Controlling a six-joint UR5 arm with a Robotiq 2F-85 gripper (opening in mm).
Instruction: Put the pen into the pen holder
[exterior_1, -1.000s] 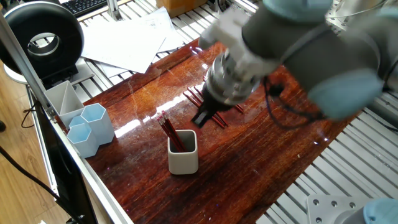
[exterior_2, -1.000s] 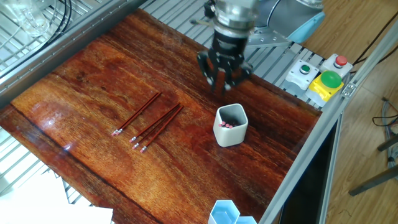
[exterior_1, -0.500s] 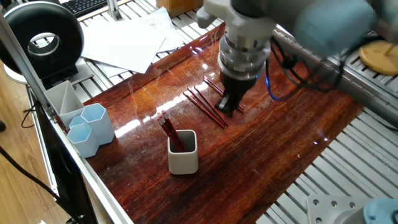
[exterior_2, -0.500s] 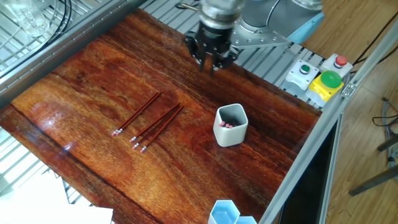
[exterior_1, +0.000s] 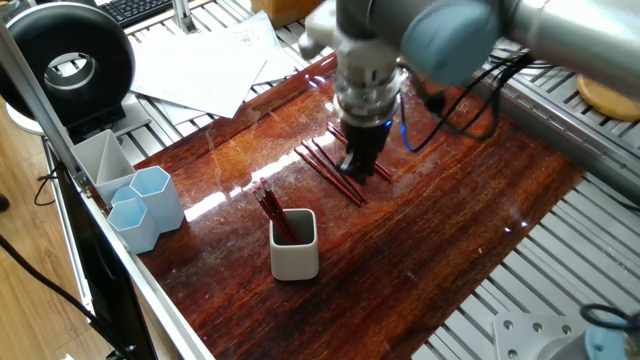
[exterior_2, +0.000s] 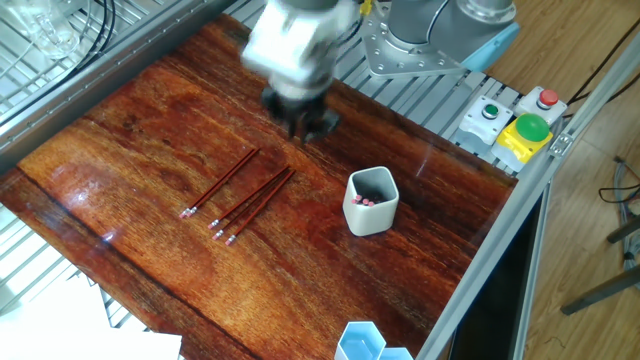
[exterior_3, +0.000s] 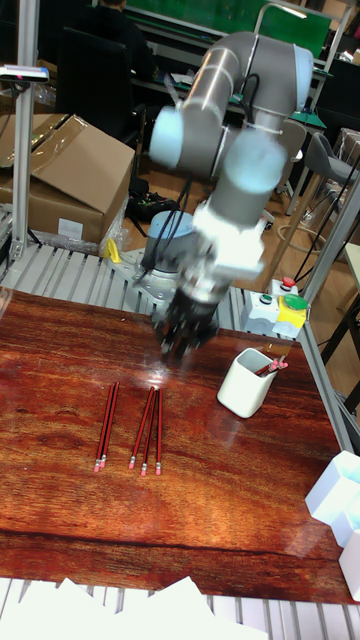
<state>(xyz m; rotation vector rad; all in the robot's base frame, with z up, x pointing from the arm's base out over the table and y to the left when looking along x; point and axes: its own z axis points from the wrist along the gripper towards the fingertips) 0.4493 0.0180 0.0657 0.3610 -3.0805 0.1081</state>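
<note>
Blurred jaws above 5 pens (exterior_2: 240, 195) beside pen holder (exterior_2: 371, 202)

Two high angled views, one front, sharing table (exterior_2: 150, 120)

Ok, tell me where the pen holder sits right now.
In the other fixed view the pen holder stands on the wooden table, right of the loose pens, below and right of the gripper.
</note>
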